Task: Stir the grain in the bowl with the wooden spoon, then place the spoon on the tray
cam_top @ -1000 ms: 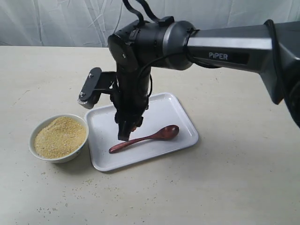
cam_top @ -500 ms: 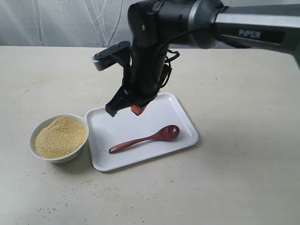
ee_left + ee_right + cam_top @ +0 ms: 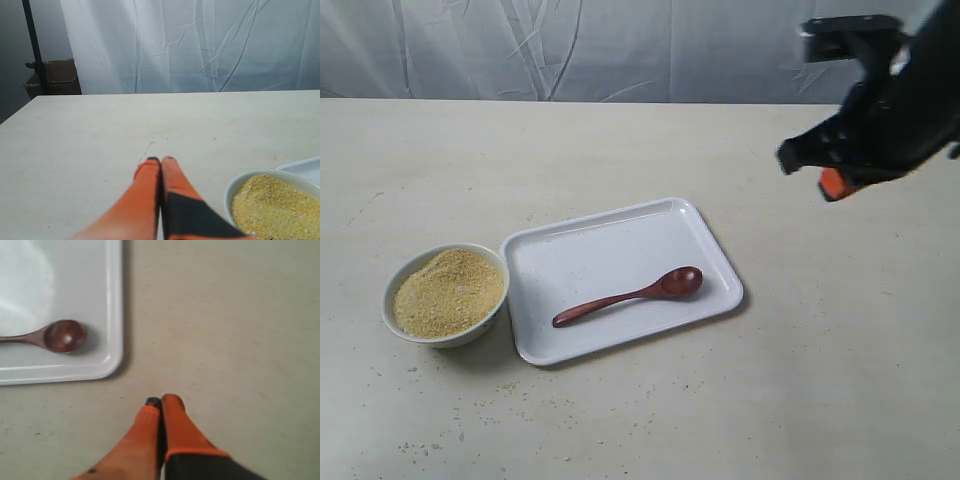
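Note:
The wooden spoon [image 3: 630, 296] lies flat on the white tray [image 3: 580, 250], handle toward the bowl; the right wrist view shows its oval end [image 3: 64, 336] on the tray [image 3: 112, 300]. The white bowl [image 3: 445, 295] sits just left of the tray, heaped with grain [image 3: 448, 290]; its rim [image 3: 235, 187] and the grain [image 3: 272, 207] also show in the left wrist view. My right gripper [image 3: 828, 182] hangs high at the right, well away from the tray, shut and holding nothing [image 3: 162, 401]. My left gripper [image 3: 160, 160] is shut and holding nothing, over bare table beside the bowl.
The pale table [image 3: 800, 400] carries scattered grains in front of the bowl and tray [image 3: 520, 400]. A white cloth backdrop [image 3: 620, 50] hangs behind. A dark stand [image 3: 35, 45] and a cardboard box [image 3: 55, 77] stand beyond the table's far corner.
My right arm has lifted off the tray and swung far to the right and up. The spoon stays lying on the tray where it was; bowl and tray have not moved.

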### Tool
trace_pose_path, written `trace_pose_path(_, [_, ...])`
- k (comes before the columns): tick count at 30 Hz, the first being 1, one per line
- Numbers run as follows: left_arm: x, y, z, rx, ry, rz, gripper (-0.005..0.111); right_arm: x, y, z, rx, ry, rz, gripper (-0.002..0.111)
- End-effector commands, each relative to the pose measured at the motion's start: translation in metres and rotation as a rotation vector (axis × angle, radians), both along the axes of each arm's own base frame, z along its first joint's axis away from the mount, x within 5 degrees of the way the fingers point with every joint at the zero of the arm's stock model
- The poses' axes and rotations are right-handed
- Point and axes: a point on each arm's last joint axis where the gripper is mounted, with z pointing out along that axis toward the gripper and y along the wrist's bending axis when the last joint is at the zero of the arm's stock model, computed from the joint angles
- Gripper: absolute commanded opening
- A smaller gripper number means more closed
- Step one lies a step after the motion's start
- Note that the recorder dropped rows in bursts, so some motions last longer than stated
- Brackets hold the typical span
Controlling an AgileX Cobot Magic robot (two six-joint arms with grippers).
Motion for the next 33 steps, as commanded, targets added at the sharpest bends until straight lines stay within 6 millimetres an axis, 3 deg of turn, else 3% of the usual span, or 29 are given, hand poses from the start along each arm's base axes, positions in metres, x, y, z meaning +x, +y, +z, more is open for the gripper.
trace_pose_path(1, [0.0, 0.0, -0.001, -0.003, -0.006, 0.0, 0.0, -0.046, -0.037, 0.028, -0.019, -0.218, -0.069, 0.0])
trace_pose_path(8, [0.0, 0.0, -0.001, -0.003, -0.003, 0.001, 0.0, -0.135, -0.06, 0.052, 0.06, -0.604, -0.084, 0.0])
trace_pose_path(14, [0.0, 0.0, -0.001, -0.003, -0.003, 0.001, 0.0, -0.198, -0.074, 0.036, 0.126, -0.866, -0.092, 0.0])
trace_pose_path(17, [0.0, 0.0, -0.001, -0.003, -0.003, 0.001, 0.0, -0.209, -0.076, 0.009, 0.135, -0.915, -0.091, 0.0])
trace_pose_path(21, [0.0, 0.0, -0.001, -0.003, -0.003, 0.001, 0.0, -0.218, -0.077, -0.021, 0.148, -0.83, -0.098, 0.0])
trace_pose_path(33, [0.0, 0.0, -0.001, -0.003, -0.003, 0.001, 0.0, -0.221, -0.076, -0.025, 0.173, -0.841, -0.104, 0.0])
